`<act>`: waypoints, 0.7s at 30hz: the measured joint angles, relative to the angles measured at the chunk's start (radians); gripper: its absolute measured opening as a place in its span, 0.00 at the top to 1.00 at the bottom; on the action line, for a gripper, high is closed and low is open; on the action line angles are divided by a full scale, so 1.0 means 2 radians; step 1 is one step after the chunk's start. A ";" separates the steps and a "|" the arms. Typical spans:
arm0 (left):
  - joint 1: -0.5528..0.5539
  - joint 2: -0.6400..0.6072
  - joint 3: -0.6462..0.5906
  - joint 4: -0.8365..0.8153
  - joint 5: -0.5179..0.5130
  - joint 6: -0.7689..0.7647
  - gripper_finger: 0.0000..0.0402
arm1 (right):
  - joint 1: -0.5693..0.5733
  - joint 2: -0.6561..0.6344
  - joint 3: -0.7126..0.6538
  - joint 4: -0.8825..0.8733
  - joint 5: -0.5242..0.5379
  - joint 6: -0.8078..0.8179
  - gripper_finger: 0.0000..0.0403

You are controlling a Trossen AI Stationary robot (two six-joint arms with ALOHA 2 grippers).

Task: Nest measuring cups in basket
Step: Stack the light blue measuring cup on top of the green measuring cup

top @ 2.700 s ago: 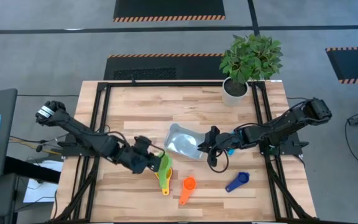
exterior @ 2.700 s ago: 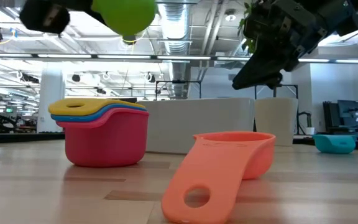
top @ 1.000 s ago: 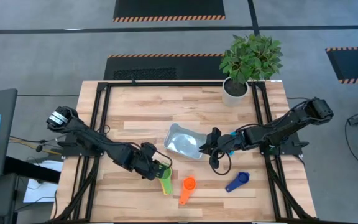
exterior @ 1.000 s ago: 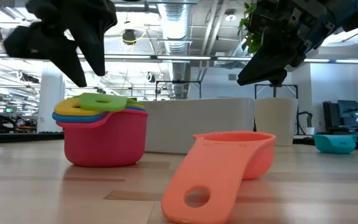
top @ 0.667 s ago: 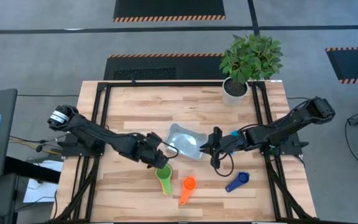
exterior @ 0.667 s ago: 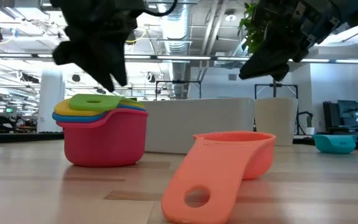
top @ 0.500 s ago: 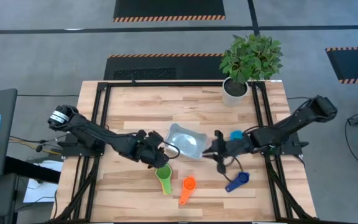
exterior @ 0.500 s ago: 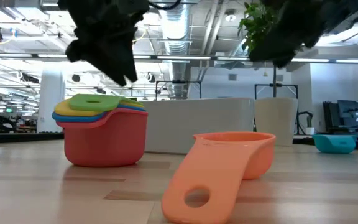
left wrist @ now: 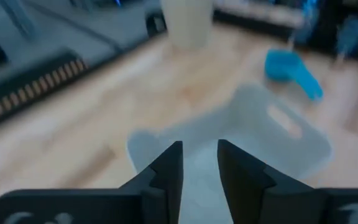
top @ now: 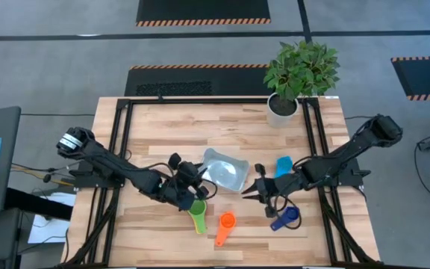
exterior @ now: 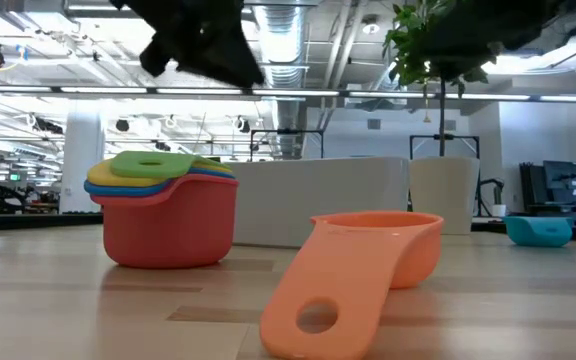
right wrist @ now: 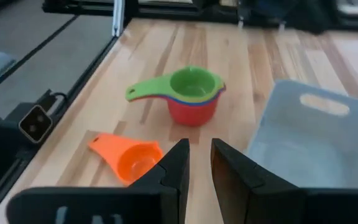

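Green cup now released onto the stack (exterior: pixel 163 205) of red, blue, yellow on the tabletop; left gripper (top: pixel 187 187) has lifted clear toward the basket (top: pixel 225 171), jaws nearly closed, empty. Right gripper (top: pixel 254 190), jaws also narrow and empty, has left the light blue cup (top: pixel 283 164) behind, moving nearer the orange cup (exterior: pixel 358 265). Stack not yet in basket.

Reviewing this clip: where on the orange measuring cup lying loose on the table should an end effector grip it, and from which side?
Probably the orange measuring cup's flat handle, from above. In the low view the handle slopes down from the bowl to the table, with a hole near its tip, offering two thin parallel edges. The right end effector is nearest; its narrow finger gap would suit the handle better than the round bowl.
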 joint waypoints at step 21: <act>-0.016 0.000 -0.012 -0.055 -0.136 -0.046 0.94 | -0.046 -0.037 0.000 -0.270 0.012 0.165 0.83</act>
